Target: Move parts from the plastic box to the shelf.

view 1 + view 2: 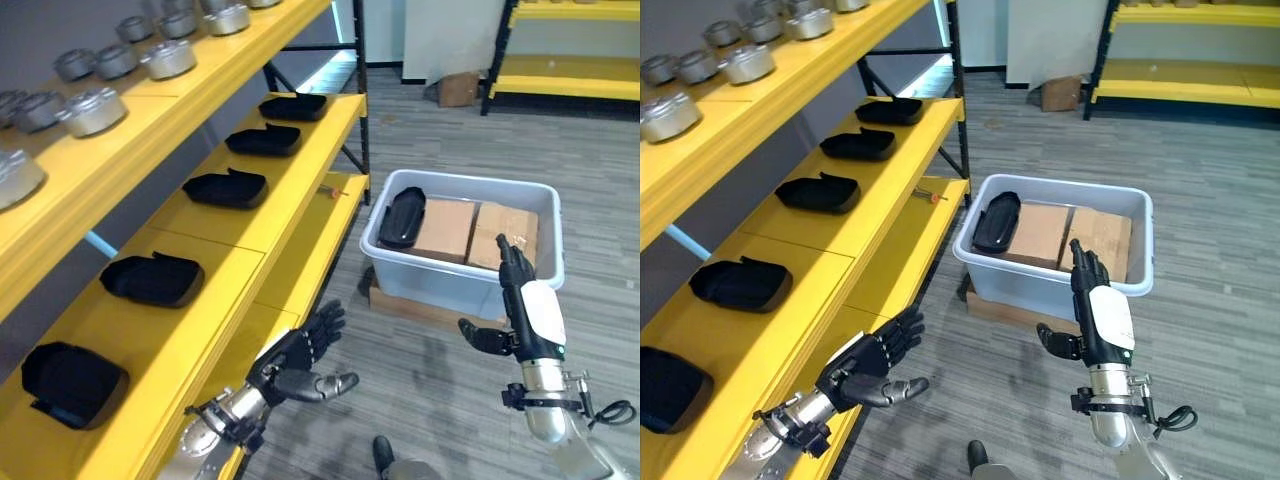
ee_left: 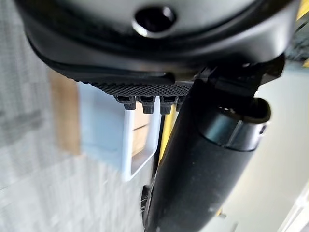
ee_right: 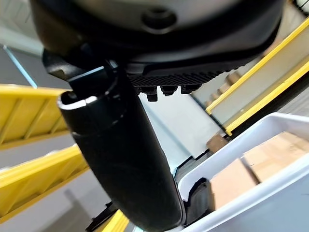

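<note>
Head stereo pair downward (wrist views close), plastic box (image 1: 458, 272) shared.

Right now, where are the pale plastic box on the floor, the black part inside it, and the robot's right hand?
Pale plastic box (image 1: 545, 262): left eye view, its near right rim.
Black part (image 1: 402, 217): left eye view, its middle.
Right hand (image 1: 527, 300): left eye view, its back.

In the right wrist view, the right hand (image 3: 145, 125) hid most of the black part (image 3: 195, 195) lying in the plastic box (image 3: 270, 203) just past its thumb. Beyond the left hand (image 1: 295, 360), the nearest black part on the shelf (image 1: 665, 390) was cut off by the frame edge. What lay beneath the cardboard pieces (image 1: 470, 232) near the right fingertips could not be told.
</note>
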Tool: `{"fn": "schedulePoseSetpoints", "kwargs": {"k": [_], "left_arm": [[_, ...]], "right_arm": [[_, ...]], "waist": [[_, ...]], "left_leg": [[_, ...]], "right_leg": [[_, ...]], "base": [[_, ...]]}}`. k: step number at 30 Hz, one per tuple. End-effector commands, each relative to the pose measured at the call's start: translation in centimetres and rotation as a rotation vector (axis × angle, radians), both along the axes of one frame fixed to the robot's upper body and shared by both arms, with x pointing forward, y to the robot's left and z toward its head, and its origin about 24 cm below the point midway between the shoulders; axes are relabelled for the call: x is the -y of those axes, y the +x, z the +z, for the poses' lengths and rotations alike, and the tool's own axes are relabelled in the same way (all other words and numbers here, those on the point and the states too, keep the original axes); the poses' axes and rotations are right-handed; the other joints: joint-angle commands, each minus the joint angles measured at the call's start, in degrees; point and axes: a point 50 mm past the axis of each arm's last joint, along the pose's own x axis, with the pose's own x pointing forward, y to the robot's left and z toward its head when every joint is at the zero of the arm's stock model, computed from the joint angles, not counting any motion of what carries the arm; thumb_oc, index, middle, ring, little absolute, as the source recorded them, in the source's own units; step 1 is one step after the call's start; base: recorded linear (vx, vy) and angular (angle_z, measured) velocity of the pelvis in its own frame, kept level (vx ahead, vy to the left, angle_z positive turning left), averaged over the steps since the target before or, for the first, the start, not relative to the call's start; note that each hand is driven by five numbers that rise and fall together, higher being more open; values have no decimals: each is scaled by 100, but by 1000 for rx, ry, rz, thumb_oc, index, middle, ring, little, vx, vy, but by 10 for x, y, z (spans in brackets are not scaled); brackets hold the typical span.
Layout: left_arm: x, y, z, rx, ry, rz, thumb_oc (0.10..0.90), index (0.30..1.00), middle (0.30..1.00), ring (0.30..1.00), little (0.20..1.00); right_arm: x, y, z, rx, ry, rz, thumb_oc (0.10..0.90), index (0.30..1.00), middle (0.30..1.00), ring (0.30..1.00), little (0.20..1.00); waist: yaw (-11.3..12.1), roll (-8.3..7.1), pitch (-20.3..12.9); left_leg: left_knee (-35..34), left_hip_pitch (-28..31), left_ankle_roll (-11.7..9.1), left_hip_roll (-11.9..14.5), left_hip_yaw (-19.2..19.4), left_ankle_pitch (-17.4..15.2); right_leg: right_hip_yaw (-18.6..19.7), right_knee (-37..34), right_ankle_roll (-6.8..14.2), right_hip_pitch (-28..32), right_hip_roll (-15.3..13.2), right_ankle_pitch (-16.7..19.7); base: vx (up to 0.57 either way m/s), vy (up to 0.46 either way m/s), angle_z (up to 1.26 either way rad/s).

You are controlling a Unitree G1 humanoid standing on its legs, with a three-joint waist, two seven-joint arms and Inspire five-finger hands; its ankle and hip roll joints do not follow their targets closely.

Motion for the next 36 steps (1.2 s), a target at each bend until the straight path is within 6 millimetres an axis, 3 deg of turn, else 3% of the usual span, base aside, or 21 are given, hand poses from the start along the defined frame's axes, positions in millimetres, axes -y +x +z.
{"fn": "schedulePoseSetpoints", "kwargs": {"k": [1, 3, 5, 7, 13, 14, 18, 21, 24, 26, 28, 29, 31, 32, 34, 35, 36], "left_arm": [[-12, 18, 40, 215, -57, 21, 900, 1000, 1000, 1000, 1000], [-13, 17, 40, 214, -59, 22, 900, 1000, 1000, 1000, 1000], [-16, 15, 39, 210, -60, 39, 900, 1000, 1000, 1000, 1000], [-17, 13, 39, 211, -59, 46, 900, 1000, 1000, 1000, 1000], [-19, 14, 39, 231, -80, 34, 900, 1000, 1000, 1000, 1000], [-18, 17, 41, 235, -87, 33, 900, 1000, 1000, 1000, 1000], [-14, 23, 38, 238, -5, 3, 900, 1000, 1000, 1000, 1000], [-13, 28, 38, 246, 45, 1, 900, 1000, 1000, 1000, 1000], [-13, 31, 39, 238, 59, 20, 900, 1000, 1000, 1000, 1000], [-13, 32, 39, 238, 59, 34, 900, 1000, 1000, 1000, 1000], [-13, 34, 39, 231, 32, 74, 900, 1000, 1000, 1000, 1000], [-14, 34, 39, 230, 29, 77, 900, 1000, 1000, 1000, 1000], [-17, 35, 41, 223, 21, 106, 900, 1000, 1000, 1000, 1000], [-17, 35, 41, 223, 21, 106, 900, 1000, 1000, 1000, 1000], [-18, 32, 38, 206, 28, 118, 900, 1000, 1000, 1000, 1000], [-15, 28, 33, 198, 45, 93, 900, 1000, 1000, 1000, 1000], [-15, 27, 33, 196, 45, 87, 900, 1000, 1000, 1000, 1000]], "right_arm": [[-13, 20, 50, 281, 2, 125, 900, 1000, 1000, 1000, 1000], [-13, 19, 50, 279, -4, 132, 900, 1000, 1000, 1000, 1000], [-14, 17, 50, 266, -3, 154, 900, 1000, 1000, 1000, 1000], [-16, 16, 50, 261, -2, 169, 900, 1000, 1000, 1000, 1000], [-19, 19, 51, 256, 7, 194, 900, 1000, 1000, 1000, 1000], [-18, 19, 50, 251, 19, 175, 900, 1000, 1000, 1000, 1000], [-22, 23, 51, 259, 31, 158, 900, 1000, 1000, 1000, 1000], [-20, 26, 50, 257, 44, 112, 900, 1000, 1000, 1000, 1000], [-16, 30, 51, 254, 99, 51, 900, 1000, 1000, 1000, 1000], [-18, 31, 51, 254, 93, 55, 900, 1000, 1000, 1000, 1000], [-22, 32, 49, 250, 72, 83, 900, 1000, 1000, 1000, 1000], [-22, 31, 49, 249, 71, 86, 900, 1000, 1000, 1000, 1000], [-20, 29, 51, 247, 70, 92, 900, 1000, 1000, 1000, 1000], [-20, 29, 51, 247, 70, 92, 900, 1000, 1000, 1000, 1000], [-19, 26, 50, 242, 79, 88, 900, 1000, 1000, 1000, 1000], [-20, 27, 48, 236, 91, 83, 900, 1000, 1000, 1000, 1000], [-20, 27, 48, 235, 93, 81, 900, 1000, 1000, 1000, 1000]], "waist": [[3, 38, 29], [26, 48, 36], [121, 88, 62], [182, 93, 89], [187, 36, -1], [154, 19, -77], [85, -23, -199], [3, -14, -176], [-55, 58, -77], [-40, 71, -45], [-28, 83, 27], [-37, 81, 40], [-63, 12, 60], [-63, 12, 60], [-73, -77, 27], [-72, -147, -17], [-65, -159, -16]], "left_leg": [[103, -353, 71, -119, -10, 179], [31, -455, 49, -163, -54, 289], [-199, -826, -42, -218, -253, 756], [-236, -979, -85, -225, -350, 961], [-277, -643, 121, -160, -126, 532], [-310, -406, 231, -141, -108, 349], [-367, -85, 407, -100, -82, 146], [-399, 120, 497, -78, -92, 75], [-492, 338, 625, -12, 16, -26], [-513, 371, 639, -10, 63, -40], [-603, 540, 592, 30, 177, -63], [-620, 577, 575, 47, 185, -65], [-733, 723, 508, 114, 167, -83], [-733, 723, 508, 114, 167, -83], [-921, 916, 451, 157, 71, -119], [-967, 1027, 394, 220, -28, -225], [-967, 1051, 381, 244, -35, -245]], "right_leg": [[-166, -192, 790, 533, 138, -455], [-116, -215, 793, 563, 171, -449], [51, -215, 750, 668, 319, -471], [113, -180, 710, 726, 386, -513], [-63, 16, 664, 792, 318, -806], [-135, 186, 692, 789, 259, -931], [-245, 739, 741, 671, 189, -1191], [-317, 1446, 893, 220, 115, -937], [-591, 2820, 1099, -426, -14, -703], [-690, 3000, 1150, -583, -109, -662], [-870, 2625, 1200, -690, -318, -646], [-869, 2442, 1198, -655, -331, -637], [-784, 1418, 1259, -556, -449, -453], [-784, 1418, 1259, -556, -449, -453], [-583, 549, 1410, -499, -568, -98], [-352, 24, 1544, -591, -708, 399], [-336, -50, 1575, -628, -742, 488]], "base": [[83, 8, -40], [123, 7, -50], [223, 11, -55], [166, 25, -69], [194, 110, -45], [296, 200, -18], [179, 124, 11], [98, 108, 24], [72, 107, 15], [16, 55, -12], [63, 19, -27], [89, -46, -45], [81, -84, -49], [104, -143, -20], [154, -246, -7], [149, -290, 6], [191, -502, 32]]}}
